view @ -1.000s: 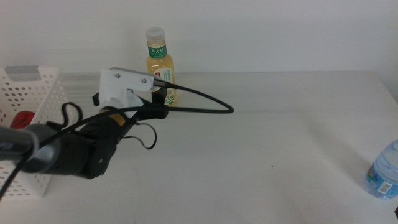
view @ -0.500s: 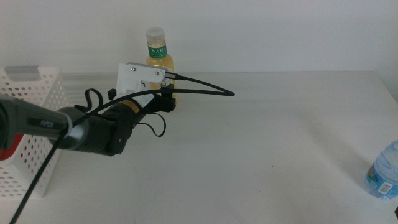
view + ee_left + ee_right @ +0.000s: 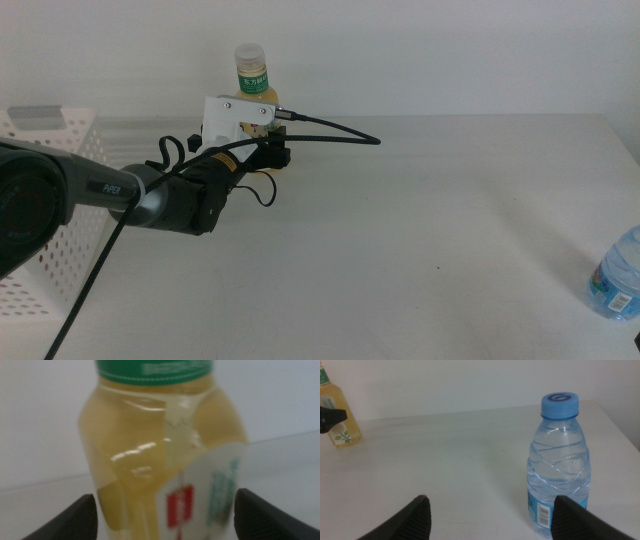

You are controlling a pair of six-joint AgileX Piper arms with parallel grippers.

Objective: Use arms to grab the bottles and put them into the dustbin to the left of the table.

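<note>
Yellow tea bottle [image 3: 160,455] stands upright between the wide-open left gripper [image 3: 162,512]; closing off-centre could tip it over.

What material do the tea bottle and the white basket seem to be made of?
The tea bottle looks like clear, glossy plastic: yellow liquid shows through and highlights glint on its wall. The white basket looks like matte moulded plastic, judging by its regular round holes, though this is not certain.
</note>
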